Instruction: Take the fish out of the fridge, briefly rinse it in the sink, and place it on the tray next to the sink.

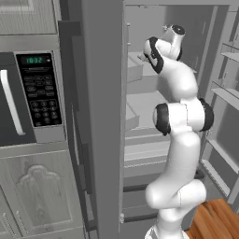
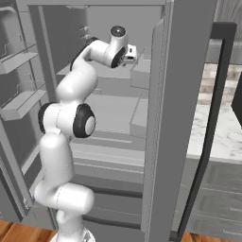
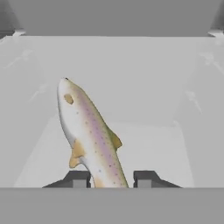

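Hand view: fish (image 3: pixel 89 135) fills the centre, its tail end running down between the two dark fingertips (image 3: pixel 78 178), its head pointing up and slightly left, away from the hand.
Fish, place: inside the fridge (image 1: pixel 100 116), in a pale grey walled compartment (image 3: pixel 144 83); whether it rests on the floor of that compartment or is already lifted cannot be told.
Fish, long axis: nearly in line with the direction the gripper (image 3: pixel 112 179) points, leaning a little to the left toward the head end; so the hand takes it by the rear part, not across the middle.
Gripper, state: jaws drawn in close on either side of the fish's tail part, apparently pinching it; actual contact of the pads is hidden at the bottom edge of the view.
Left base view: arm (image 1: pixel 179 140) reaches forward and up into the open fridge, wrist at an upper shelf level.
Right base view: hand (image 2: pixel 126 54) sits deep at the upper shelf, facing the fridge's back.
Key relation for the coming move: fish extends straight ahead of the hand toward the back wall, so withdrawal likely means pulling straight back along the fish's own length, tail first.
Risk, judged: a hold so near the tail leaves the heavier head end free to droop or swing.
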Motion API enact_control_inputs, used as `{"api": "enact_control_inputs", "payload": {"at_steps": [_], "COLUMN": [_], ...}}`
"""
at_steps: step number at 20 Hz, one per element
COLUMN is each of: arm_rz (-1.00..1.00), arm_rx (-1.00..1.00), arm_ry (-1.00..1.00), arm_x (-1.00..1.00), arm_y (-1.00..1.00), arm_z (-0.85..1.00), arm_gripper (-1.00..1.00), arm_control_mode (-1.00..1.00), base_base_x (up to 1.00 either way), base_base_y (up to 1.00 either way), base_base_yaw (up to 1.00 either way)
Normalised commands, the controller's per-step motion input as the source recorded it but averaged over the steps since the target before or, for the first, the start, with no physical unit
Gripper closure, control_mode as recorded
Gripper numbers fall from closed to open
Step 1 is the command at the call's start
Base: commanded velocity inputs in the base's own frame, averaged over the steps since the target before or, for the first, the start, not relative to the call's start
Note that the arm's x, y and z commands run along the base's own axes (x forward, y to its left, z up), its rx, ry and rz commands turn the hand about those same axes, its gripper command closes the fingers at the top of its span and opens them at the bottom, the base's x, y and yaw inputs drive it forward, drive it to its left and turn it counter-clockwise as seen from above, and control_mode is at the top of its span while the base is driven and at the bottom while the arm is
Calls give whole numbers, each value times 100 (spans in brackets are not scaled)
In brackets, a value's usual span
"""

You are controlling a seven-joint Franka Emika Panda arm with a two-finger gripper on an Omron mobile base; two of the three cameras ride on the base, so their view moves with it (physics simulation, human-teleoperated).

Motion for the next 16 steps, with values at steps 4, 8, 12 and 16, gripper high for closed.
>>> {"api": "enact_control_inputs", "payload": {"at_steps": [4,8,12,16], "arm_rz": [0,0,0,-1], "arm_rx": [5,1,0,0], "arm_ry": [-13,-22,-26,-20], "arm_x": [-100,-100,-100,-100], "arm_y": [4,16,32,42], "arm_z": [0,0,3,36], "arm_gripper": [100,100,100,100], "arm_control_mode": [-100,-100,-100,-100], "base_base_x": [0,0,0,0], "base_base_y": [0,0,0,0], "base_base_yaw": [0,0,0,0]}}
